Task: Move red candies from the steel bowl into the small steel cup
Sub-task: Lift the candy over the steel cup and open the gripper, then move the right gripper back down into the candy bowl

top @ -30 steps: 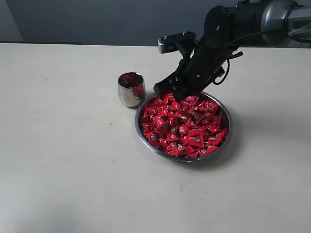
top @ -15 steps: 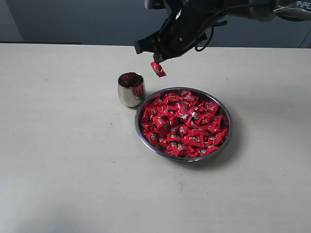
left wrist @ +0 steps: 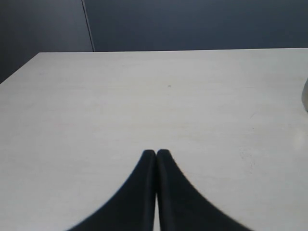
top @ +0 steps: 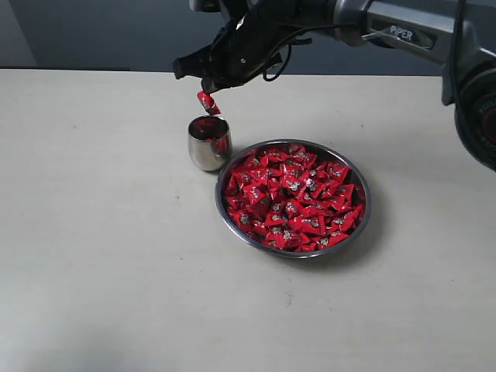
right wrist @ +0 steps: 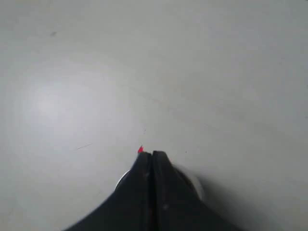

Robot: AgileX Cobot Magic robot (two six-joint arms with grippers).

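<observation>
Nearest, in the lower middle of the exterior view, the steel bowl (top: 295, 255) is heaped with red candies (top: 293, 198) right up to its thin rim, so an arm sweeping back low could knock some onto the table (top: 101, 256). Just beyond it at upper left, almost touching the rim, stands the small steel cup (top: 209, 143). Its mouth is narrow and it looks light, so a knock could tip it. Above the cup, at upper middle, the right gripper (top: 206, 87) has its fingers clamped on a single candy (top: 207, 102). The candy dangles by one corner and shows in the right wrist view only as a red sliver (right wrist: 140, 149) beside the closed tips. The main risk, as I judge it, is a release off-centre. One view cannot confirm the candy sits over the mouth in depth, and a crinkled wrapper may cling or flutter, strike the rim and skip away. The left gripper (left wrist: 156, 153), fingers pressed together on nothing, sits over bare table. As for materials, the table is matt, pale and flat. The bowl is shallow polished steel, and the wrappers are glossy red foil, pillow-shaped or triangular, with silvery marks. The cup is a round-bellied, mirror-bright tumbler reflecting red.
</observation>
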